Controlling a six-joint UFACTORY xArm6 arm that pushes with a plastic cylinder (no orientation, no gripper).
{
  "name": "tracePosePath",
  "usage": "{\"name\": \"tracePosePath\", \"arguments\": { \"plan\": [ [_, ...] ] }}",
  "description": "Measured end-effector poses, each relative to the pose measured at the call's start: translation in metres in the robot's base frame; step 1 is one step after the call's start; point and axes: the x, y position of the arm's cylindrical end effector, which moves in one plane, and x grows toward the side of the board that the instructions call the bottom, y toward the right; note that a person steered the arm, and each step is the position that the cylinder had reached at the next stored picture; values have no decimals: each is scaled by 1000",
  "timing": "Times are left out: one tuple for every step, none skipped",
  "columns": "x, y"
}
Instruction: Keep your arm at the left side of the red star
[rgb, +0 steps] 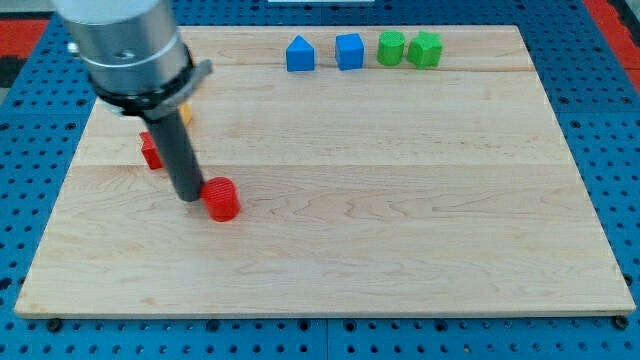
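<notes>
My dark rod comes down from the view's upper left, and my tip (188, 197) rests on the wooden board (400, 200). A red block (222, 199) with a rounded, ridged outline lies directly to the right of the tip, touching it or nearly so. A second red block (150, 152) lies up and to the left of the tip, partly hidden behind the rod. I cannot tell which of the two is the star.
A yellow block (186, 114) peeks out from under the arm's grey body. Along the board's top edge stand a blue house-shaped block (300, 54), a blue cube (349, 51), and two green blocks (392, 48) (425, 49). A blue pegboard surrounds the board.
</notes>
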Motion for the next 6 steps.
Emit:
{"name": "tracePosePath", "arguments": {
  "plan": [
    [11, 36],
    [3, -13],
    [-3, -81],
    [-36, -137],
    [-70, -120],
    [-78, -80]
  ]
}}
